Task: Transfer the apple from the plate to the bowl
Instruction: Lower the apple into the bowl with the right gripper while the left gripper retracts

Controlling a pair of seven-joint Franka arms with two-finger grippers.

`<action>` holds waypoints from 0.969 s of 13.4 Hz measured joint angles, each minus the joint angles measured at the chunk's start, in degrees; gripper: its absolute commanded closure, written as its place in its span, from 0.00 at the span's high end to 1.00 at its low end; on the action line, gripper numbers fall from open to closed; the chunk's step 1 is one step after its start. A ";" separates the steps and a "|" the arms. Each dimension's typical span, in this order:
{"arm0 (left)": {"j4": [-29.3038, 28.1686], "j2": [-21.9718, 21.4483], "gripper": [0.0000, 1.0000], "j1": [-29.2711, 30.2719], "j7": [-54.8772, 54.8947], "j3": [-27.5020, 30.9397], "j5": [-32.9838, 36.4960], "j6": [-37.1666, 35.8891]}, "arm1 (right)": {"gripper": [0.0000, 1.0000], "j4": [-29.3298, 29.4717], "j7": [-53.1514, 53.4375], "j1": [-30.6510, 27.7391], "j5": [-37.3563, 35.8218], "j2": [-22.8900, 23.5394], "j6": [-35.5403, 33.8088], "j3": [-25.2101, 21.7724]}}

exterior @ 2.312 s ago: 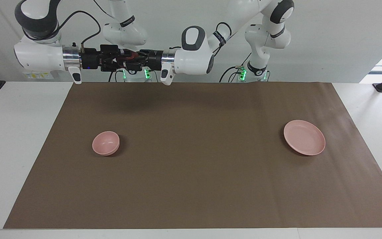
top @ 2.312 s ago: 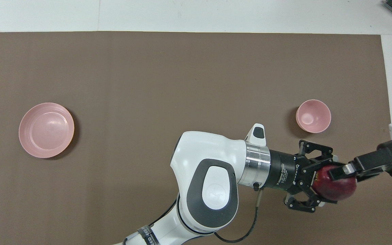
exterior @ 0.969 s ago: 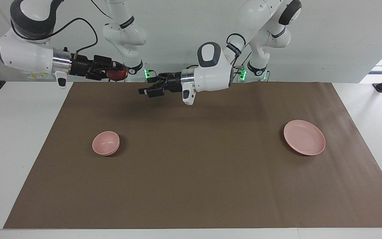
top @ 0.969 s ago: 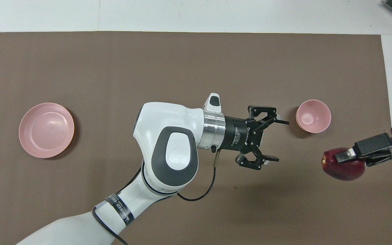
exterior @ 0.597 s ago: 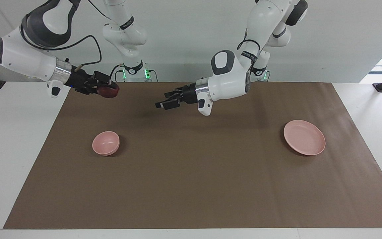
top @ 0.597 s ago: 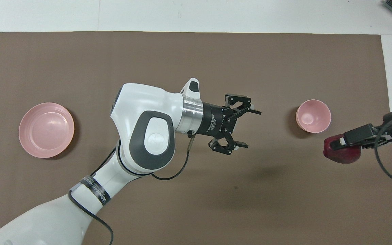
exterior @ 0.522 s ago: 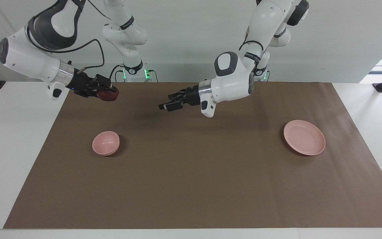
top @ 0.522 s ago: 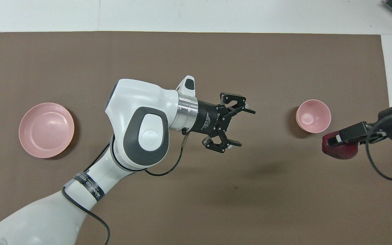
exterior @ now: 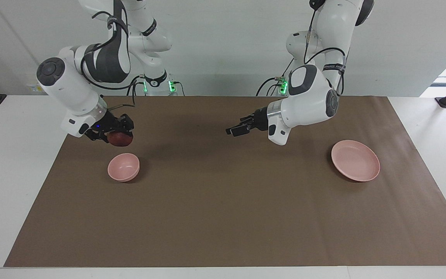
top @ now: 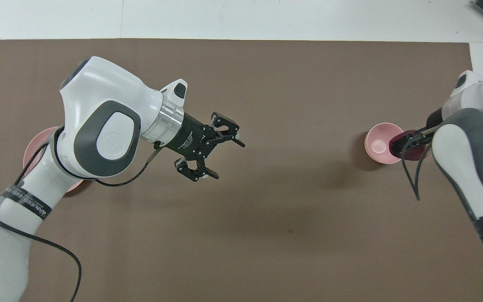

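Right now the small dark red round apple (exterior: pixel 120 138) sits pinched in the right gripper (exterior: pixel 117 136), which hangs over the brown mat (exterior: pixel 223 217) just on the robots' side of the small, deep, pale pink bowl (exterior: pixel 124 167), clear of the rim w/ air between fruit and bowl. Fingers are closed on the apple's sides, wrist angled down, so the fruit hangs below the hand, prob. so it can be let go straight into the bowl w/o the fingers knocking the rim. From overhead the apple (top: pixel 409 150) overlaps the bowl's (top: pixel 379 142) edge on the right arm's side, but the facing view shows it's not yet centred over the opening. The left gripper (exterior: pixel 235 129) is empty, fingers spread wide (clear in the overhead view, (top: pixel 216 153)), up in the air over the mid part of the mat, well apart from both dishes; this arm is moving toward the plate's side, out of the right arm's way. The flat, shallow, pale pink plate (exterior: pixel 355 160) lies bare toward the left arm's end of the table, partly hidden under the left arm in the overhead view (top: pixel 29 147). Judging by this, the carry is nearly done: what's left is to get over the bowl's centre, go lower, then open. Main risk: letting go too early/off-centre, so the round apple hits the rim and rolls off, or tips the light bowl.
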 measured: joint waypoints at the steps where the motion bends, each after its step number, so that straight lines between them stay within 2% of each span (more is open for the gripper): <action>1: 0.00 -0.47 1.00 1.13 0.00 0.01 3.39 -2.00 | 0.00 0.00 -0.10 1.58 -3.77 1.31 2.24 0.06; 5: 0.01 -2.30 1.00 7.27 1.36 0.01 13.52 -11.52 | 0.00 -0.25 -0.16 3.93 -13.90 5.87 8.87 0.17; 8: 0.02 -4.19 1.00 11.27 4.45 0.01 19.26 -16.12 | 0.00 -1.38 -0.16 4.15 -16.52 7.44 11.49 0.17; 13: -0.01 -5.12 1.00 18.45 26.68 0.10 27.56 -22.40 | 0.00 -3.95 -0.15 4.20 -17.32 7.80 13.13 0.14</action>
